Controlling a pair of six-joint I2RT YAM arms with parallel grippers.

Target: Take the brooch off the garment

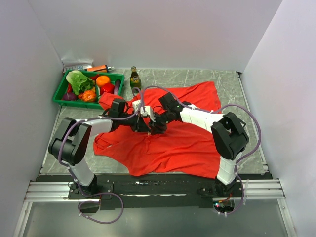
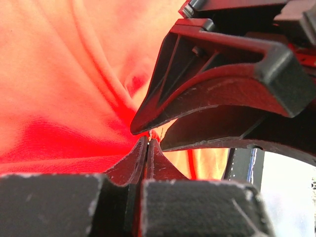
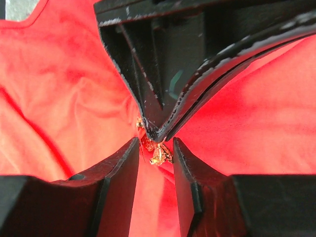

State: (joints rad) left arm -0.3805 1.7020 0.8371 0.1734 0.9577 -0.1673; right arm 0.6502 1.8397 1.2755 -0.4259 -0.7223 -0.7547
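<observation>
The red shirt, the garment (image 1: 182, 143), lies spread and rumpled across the table (image 1: 227, 81), and both arms meet over its middle, well away from the green crate of vegetables (image 1: 60, 91) and the bottle (image 1: 135, 78) at the back. The brooch (image 3: 160, 154) is a tiny gold speck pinned into the cloth right where the fingertips converge. The left fingers (image 2: 131, 163) are pressed together, their tips down in the fabric just beside the pin; I can't tell whether they have a fold nipped. The right fingers (image 3: 123, 168) stand apart with the brooch in the gap between them, not clamped on it. From here it looks light, hard and slippery, easy to flick away or drop into the folds. The shirt is soft and will lift and stretch with any tug. I'd say the hold belongs squarely on the brooch's metal body, with the cloth held down close by.
</observation>
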